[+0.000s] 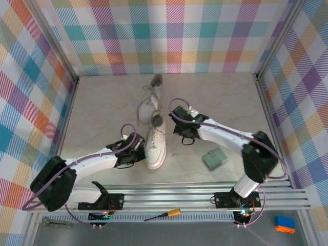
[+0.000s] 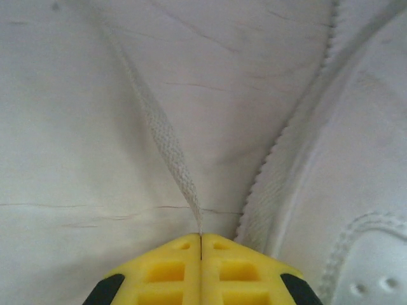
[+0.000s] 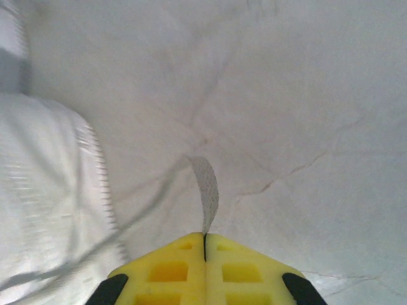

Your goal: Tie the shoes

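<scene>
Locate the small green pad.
In the top view the green pad lies on the table, right of the nearer white shoe and close beside the right arm.

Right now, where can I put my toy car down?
The far left of the table, between the left wall and the far shoe, is bare. So is the far right, between that shoe and the right wall. The middle is crowded: the left gripper and right gripper each pinch a lace beside the near shoe; the green pad sits near right.
</scene>
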